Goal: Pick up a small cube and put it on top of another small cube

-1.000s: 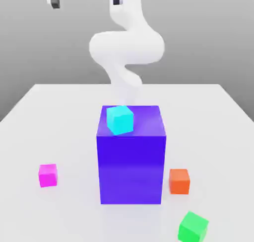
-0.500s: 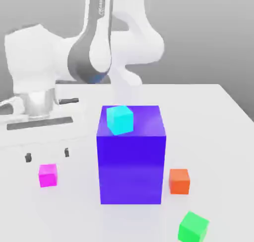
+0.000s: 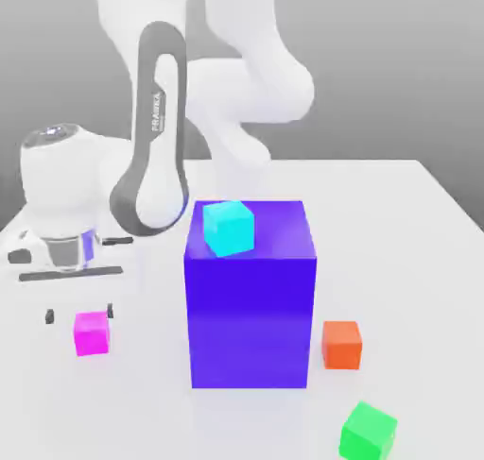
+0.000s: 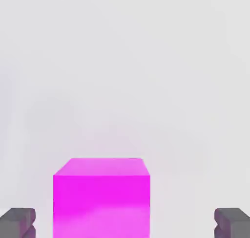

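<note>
- The small bright magenta-pink cube (image 3: 92, 333) is seen resting on the white tabletop (image 3: 416, 231), toward the exterior view's left and well apart from the large blue-violet block (image 3: 250, 307).
- In the hand view the same cube (image 4: 101, 197) is shown close up, set between the two dark grey fingertips (image 4: 18, 222), with clear gaps on both sides; no contact is seen.
- The gripper (image 3: 78, 313) is held wide open just above the cube, with nothing grasped; in the exterior view its tips are seen at either side of the cube's top.
- A small cyan cube (image 3: 228, 227) is seen on top of the blue-violet block, near its front left edge.
- A small orange cube (image 3: 341, 344) sits just beside the block's right face, and a small green cube (image 3: 368, 431) lies nearer the front edge.
- Open tabletop is left around the pink cube on every side.
</note>
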{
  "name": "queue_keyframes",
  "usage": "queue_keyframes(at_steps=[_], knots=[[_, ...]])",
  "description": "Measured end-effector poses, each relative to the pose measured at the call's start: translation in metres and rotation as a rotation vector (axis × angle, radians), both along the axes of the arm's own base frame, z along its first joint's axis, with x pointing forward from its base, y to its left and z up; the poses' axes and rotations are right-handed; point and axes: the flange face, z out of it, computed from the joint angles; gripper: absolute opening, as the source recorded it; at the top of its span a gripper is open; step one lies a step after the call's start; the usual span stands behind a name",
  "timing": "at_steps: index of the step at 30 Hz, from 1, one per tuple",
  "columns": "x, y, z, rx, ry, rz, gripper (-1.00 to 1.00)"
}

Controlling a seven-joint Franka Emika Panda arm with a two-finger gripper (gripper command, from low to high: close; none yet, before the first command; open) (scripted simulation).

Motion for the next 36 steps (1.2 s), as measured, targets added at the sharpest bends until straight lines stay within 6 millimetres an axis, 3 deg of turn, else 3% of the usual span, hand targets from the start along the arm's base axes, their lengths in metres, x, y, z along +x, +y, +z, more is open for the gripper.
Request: queue_keyframes(at_steps=[3, 4, 11, 20, 26, 30, 36], knots=[[-0.003, 0.004, -0.018, 0.010, 0.003, -0.003, 0.00], [-0.003, 0.005, -0.022, 0.014, 0.004, -0.004, -1.00], [-0.003, 0.005, -0.022, 0.016, 0.005, -0.004, -1.00], [0.001, -0.001, 0.023, -0.002, -0.001, 0.000, -1.00], [-0.003, 0.005, 0.042, 0.015, 0.005, -0.005, -1.00], [0.006, -0.010, 0.046, -0.020, 0.052, 0.169, -1.00], [0.060, -0.014, 0.051, -0.083, 0.171, 0.625, -1.00]])
